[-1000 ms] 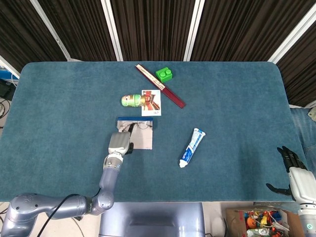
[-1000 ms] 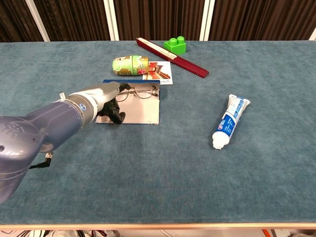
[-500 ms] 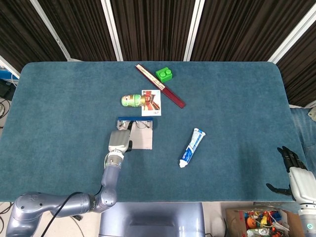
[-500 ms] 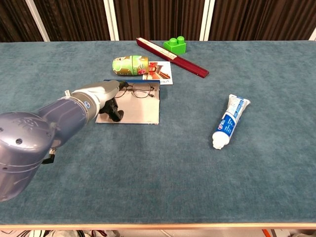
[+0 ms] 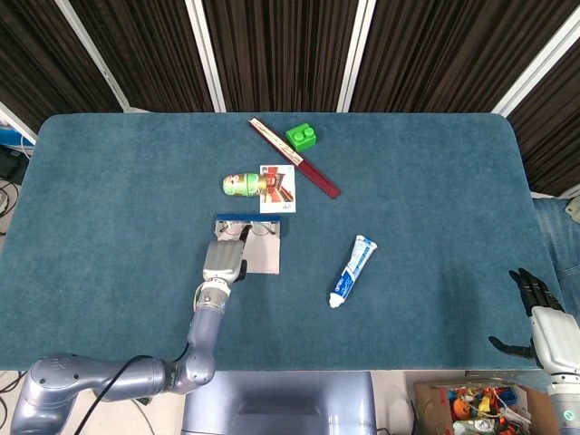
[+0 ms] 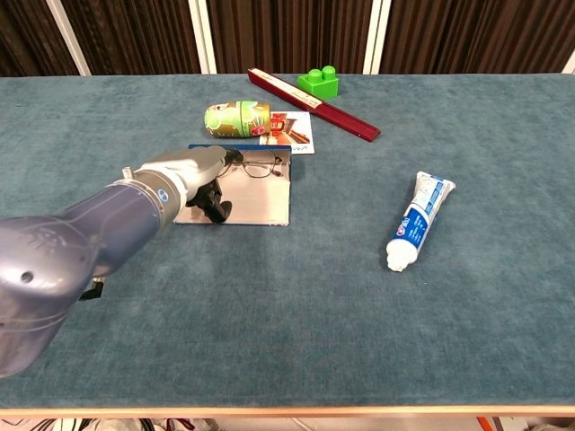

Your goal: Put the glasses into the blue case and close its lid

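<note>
Chest view shows my left hand (image 6: pixel 193 175) over the open blue case (image 6: pixel 256 202), a fingertip at the middle of the glasses (image 6: pixel 256 164), which lie by the far lid; my right hand (image 5: pixel 542 317) hangs off the table's near-right edge, fingers apart, holding nothing.

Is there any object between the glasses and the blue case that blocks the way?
Nothing visible does. The glasses already lie over the open case, at its far edge, with the left hand at their middle. The can and card lie beyond the case.
</note>
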